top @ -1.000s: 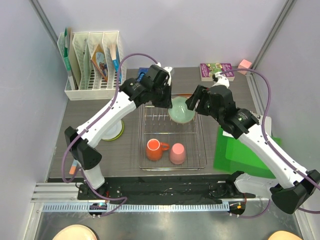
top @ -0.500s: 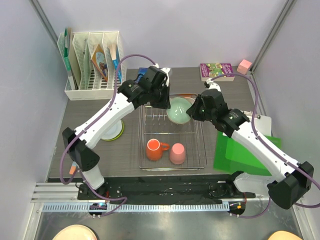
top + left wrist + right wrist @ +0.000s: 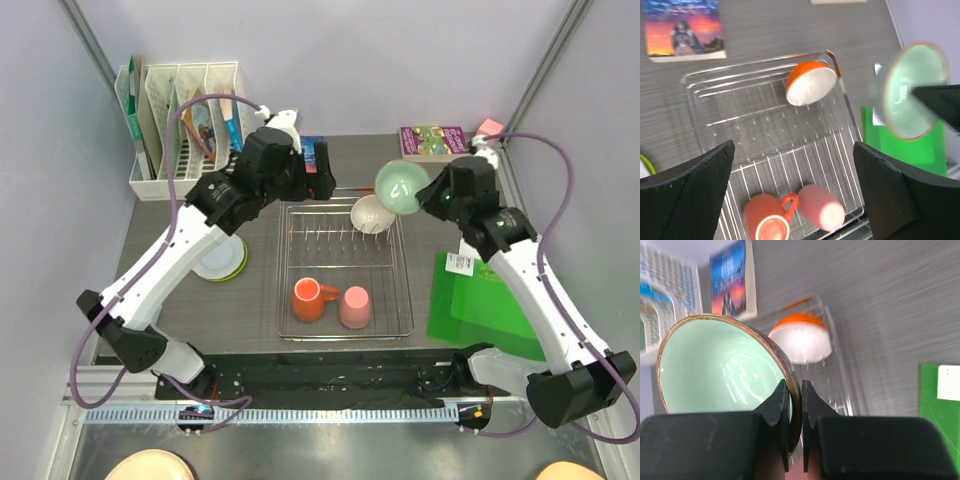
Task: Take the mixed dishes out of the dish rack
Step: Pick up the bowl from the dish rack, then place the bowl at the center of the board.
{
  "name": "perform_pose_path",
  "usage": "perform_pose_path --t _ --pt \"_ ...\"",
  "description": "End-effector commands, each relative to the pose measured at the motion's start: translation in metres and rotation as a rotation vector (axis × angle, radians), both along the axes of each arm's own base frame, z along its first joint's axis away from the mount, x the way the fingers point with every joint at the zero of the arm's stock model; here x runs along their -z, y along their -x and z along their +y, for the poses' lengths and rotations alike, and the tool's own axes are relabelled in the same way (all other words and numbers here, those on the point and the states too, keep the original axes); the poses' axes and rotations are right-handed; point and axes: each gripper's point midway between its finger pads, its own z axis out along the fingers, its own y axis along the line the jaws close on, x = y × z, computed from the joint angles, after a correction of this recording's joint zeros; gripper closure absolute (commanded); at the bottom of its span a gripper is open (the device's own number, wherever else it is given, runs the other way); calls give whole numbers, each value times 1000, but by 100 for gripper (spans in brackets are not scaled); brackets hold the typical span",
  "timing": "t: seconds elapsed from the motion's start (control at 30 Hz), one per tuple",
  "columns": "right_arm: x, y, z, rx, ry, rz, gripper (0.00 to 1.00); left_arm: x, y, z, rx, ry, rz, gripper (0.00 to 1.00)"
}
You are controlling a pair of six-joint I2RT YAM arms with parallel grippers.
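From above, the right fingers (image 3: 426, 196) pinch the rim of the pale green bowl (image 3: 401, 186) and hold it tilted in the air by the far right corner of the dish rack (image 3: 284, 290). The left fingers (image 3: 298, 178) hover near the rack's far left corner. Inside the rack, the cream-white bowl (image 3: 371, 213) stands on edge among the tines at the far end. The orange mug (image 3: 310, 298), mouth down, and the pink cup (image 3: 354, 306) sit side by side at the near end. The lime-green plate (image 3: 232, 266) lies on the counter (image 3: 360, 150) left of the rack, partly under the left arm.

The left wrist view shows its fingers spread wide with nothing between them. Below lie the rack, the cream-white bowl (image 3: 811, 84), the mug (image 3: 769, 222) and the cup (image 3: 822, 205). The pale green bowl (image 3: 912, 90) hangs blurred at the right, above a green mat (image 3: 905, 150).

The right wrist view shows its fingers clamped tight, one on each side of the pale green bowl's (image 3: 725, 370) rim. The cream-white bowl (image 3: 801, 342) is beyond it, and a book (image 3: 732, 280) lies farther back.
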Motion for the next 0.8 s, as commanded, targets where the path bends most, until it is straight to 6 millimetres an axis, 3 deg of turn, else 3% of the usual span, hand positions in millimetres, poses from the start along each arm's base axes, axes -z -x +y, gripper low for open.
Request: perform_pose_path --t 0.0,0.07,0.13,0.17,0.2,0.23,0.3,0.33,0.5,0.53,0.67,0.77 --pt "-78 -29 -37 154 -114 -203 99 -20 -14 37 -187 48 -89 0" --pt "-75 -43 -65 270 -123 -194 99 -13 -16 50 -252 49 -90 0" --pt "-60 -59 -97 408 -165 -167 99 -18 -16 64 -304 81 -111 0" --pt "-62 -68 -107 439 -200 -195 99 -9 -16 69 -327 90 -92 0" --pt "-51 -78 -112 451 -223 -174 99 -11 -15 76 -353 119 -94 0" --pt "-45 -85 -128 501 -236 -171 99 -8 -16 82 -373 134 -79 0" --pt "-35 -101 -137 522 -212 -154 99 7 -21 99 -417 160 -27 0" --pt "-25 -115 -142 513 -166 -126 99 14 -16 96 -378 185 2 0" --pt "13 -144 -152 488 -67 -57 99 39 -6 99 -376 218 52 0" --pt "34 -152 -151 482 -57 -10 99 51 -4 101 -380 205 68 0" --pt "91 -162 -149 468 -45 107 99 62 2 106 -384 188 80 0" --pt "120 -163 -146 469 -70 133 99 70 5 114 -415 155 90 0"
